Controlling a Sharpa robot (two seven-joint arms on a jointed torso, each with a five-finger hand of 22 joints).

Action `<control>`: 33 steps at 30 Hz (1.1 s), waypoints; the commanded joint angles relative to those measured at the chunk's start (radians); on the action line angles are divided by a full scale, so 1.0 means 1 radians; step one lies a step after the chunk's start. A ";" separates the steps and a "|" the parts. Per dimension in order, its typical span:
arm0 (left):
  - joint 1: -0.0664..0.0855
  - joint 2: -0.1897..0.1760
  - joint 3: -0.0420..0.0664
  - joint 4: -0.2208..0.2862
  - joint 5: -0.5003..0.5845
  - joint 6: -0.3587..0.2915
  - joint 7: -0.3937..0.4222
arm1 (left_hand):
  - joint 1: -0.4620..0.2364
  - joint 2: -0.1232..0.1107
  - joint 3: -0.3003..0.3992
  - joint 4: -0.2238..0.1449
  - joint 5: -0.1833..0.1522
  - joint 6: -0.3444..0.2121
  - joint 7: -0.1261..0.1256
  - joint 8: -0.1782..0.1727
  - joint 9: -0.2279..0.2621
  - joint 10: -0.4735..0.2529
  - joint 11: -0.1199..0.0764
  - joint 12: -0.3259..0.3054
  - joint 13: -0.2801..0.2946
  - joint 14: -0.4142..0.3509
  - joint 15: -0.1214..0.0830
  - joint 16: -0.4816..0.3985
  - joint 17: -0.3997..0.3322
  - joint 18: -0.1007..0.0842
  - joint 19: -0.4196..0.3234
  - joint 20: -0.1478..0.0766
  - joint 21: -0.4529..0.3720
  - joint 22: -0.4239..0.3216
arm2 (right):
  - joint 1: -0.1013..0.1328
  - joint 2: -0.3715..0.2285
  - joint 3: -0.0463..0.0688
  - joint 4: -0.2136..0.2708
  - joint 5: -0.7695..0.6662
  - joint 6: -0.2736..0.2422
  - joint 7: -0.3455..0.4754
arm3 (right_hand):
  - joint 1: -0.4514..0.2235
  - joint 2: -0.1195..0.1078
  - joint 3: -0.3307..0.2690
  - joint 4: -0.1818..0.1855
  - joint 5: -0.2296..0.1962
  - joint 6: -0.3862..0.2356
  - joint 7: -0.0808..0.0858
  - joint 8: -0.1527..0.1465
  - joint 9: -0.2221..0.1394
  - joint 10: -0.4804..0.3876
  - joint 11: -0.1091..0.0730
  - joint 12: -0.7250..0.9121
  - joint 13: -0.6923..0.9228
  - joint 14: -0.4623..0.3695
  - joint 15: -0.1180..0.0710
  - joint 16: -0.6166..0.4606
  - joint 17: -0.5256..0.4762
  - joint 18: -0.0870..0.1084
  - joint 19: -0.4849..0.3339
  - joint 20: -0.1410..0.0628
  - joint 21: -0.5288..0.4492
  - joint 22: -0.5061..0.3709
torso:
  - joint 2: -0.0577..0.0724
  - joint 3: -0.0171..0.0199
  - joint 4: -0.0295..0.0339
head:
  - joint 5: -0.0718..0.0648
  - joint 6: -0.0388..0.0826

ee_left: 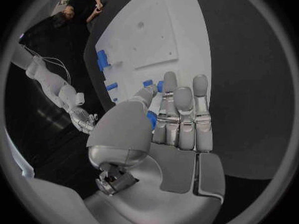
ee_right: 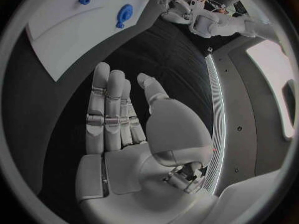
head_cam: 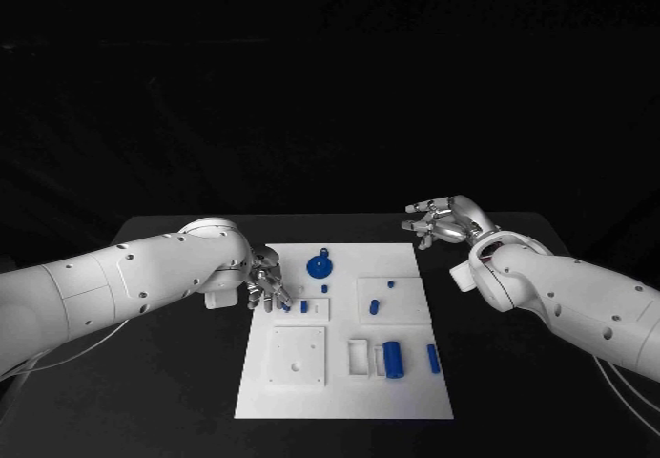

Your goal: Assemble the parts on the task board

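Note:
The white task board (head_cam: 344,382) lies mid-table. My left hand (head_cam: 265,284) hovers over its left edge, fingers close together, thumb pinching a small blue part (ee_left: 152,118) against them. My right hand (head_cam: 443,221) hangs open above the black table beyond the board's far right corner, holding nothing; its fingers (ee_right: 106,109) are partly bent. On the board lie a round blue knob piece (head_cam: 319,264), a small blue peg (head_cam: 374,306), a blue block (head_cam: 394,358) and a blue bar (head_cam: 433,358). The board (ee_right: 69,35) and the knob piece (ee_right: 123,16) also appear in the right wrist view.
A white square plate (head_cam: 299,355) and a white recess (head_cam: 359,356) sit on the near half of the board. More small blue pegs (head_cam: 391,283) lie near its middle. Bare black table (head_cam: 523,401) flanks the board on both sides.

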 commanded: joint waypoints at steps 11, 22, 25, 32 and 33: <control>-0.001 -0.008 0.000 0.011 0.015 -0.029 0.013 | 0.008 0.004 0.116 -0.120 0.003 0.028 -0.025 0.003 -0.003 0.035 -0.003 -0.004 -0.001 0.000 -0.004 -0.004 -0.002 -0.002 -0.003 -0.003 0.003 0.019 | -0.001 0.000 0.000 0.001 -0.003 0.012 0.008 | -0.010 0.002 -0.001 0.005 0.007 -0.008 0.003 -0.003 -0.001 -0.006 -0.003 -0.001 -0.002 0.001 0.001 -0.006 0.000 -0.006 0.001 0.006 0.003 -0.001 | 0.000 0.0004 0.0008 | -0.001 -0.001; -0.003 -0.018 0.000 0.023 0.015 -0.040 0.007 | 0.008 0.007 0.115 -0.116 -0.008 0.026 -0.025 0.002 -0.006 0.035 -0.003 -0.006 -0.002 0.001 -0.004 -0.006 -0.003 -0.003 -0.001 -0.003 0.003 0.019 | -0.002 0.000 0.000 0.000 -0.003 0.013 0.008 | -0.011 0.002 -0.001 0.005 0.007 -0.007 0.002 -0.003 -0.001 -0.006 -0.003 -0.001 -0.002 0.001 0.001 -0.006 0.000 -0.006 0.001 0.006 0.003 -0.001 | 0.000 0.0002 0.0004 | 0.011 -0.004; -0.004 -0.022 -0.001 0.028 0.015 -0.043 0.006 | 0.010 0.010 0.115 -0.113 -0.016 0.023 -0.024 0.003 -0.007 0.033 -0.002 -0.007 -0.002 0.000 -0.004 -0.008 -0.003 -0.003 -0.002 -0.004 0.002 0.019 | -0.002 -0.001 0.000 0.001 -0.002 0.012 0.008 | -0.012 0.002 -0.001 0.006 0.006 -0.008 0.003 -0.003 -0.001 -0.005 -0.003 -0.002 -0.003 0.001 0.001 -0.007 0.000 -0.007 0.001 0.006 0.003 -0.001 | 0.001 -0.0001 0.0004 | 0.010 -0.007; -0.009 -0.026 -0.001 0.034 0.015 -0.063 0.006 | 0.013 0.009 0.112 -0.111 -0.015 0.023 -0.024 0.003 -0.007 0.034 -0.003 -0.008 -0.003 0.002 -0.005 -0.009 -0.005 -0.003 0.000 -0.004 0.001 0.019 | -0.003 -0.001 0.000 0.002 -0.002 0.013 0.008 | -0.012 0.002 -0.001 0.006 0.006 -0.008 0.003 -0.003 -0.001 -0.005 -0.003 -0.002 -0.003 0.001 0.001 -0.007 0.000 -0.007 0.001 0.006 0.003 -0.001 | 0.001 -0.0001 0.0005 | 0.012 -0.007; -0.011 -0.026 -0.001 0.036 0.015 -0.066 0.005 | 0.013 0.009 0.112 -0.110 -0.015 0.023 -0.024 0.003 -0.007 0.034 -0.003 -0.008 -0.003 0.002 -0.005 -0.009 -0.005 -0.003 0.000 -0.004 0.001 0.019 | -0.003 -0.001 0.000 0.002 -0.002 0.013 0.008 | -0.012 0.002 -0.001 0.006 0.006 -0.008 0.003 -0.003 -0.001 -0.005 -0.003 -0.002 -0.003 0.001 0.001 -0.007 0.000 -0.007 0.001 0.006 0.003 -0.001 | 0.000 0.0004 -0.0004 | 0.013 -0.008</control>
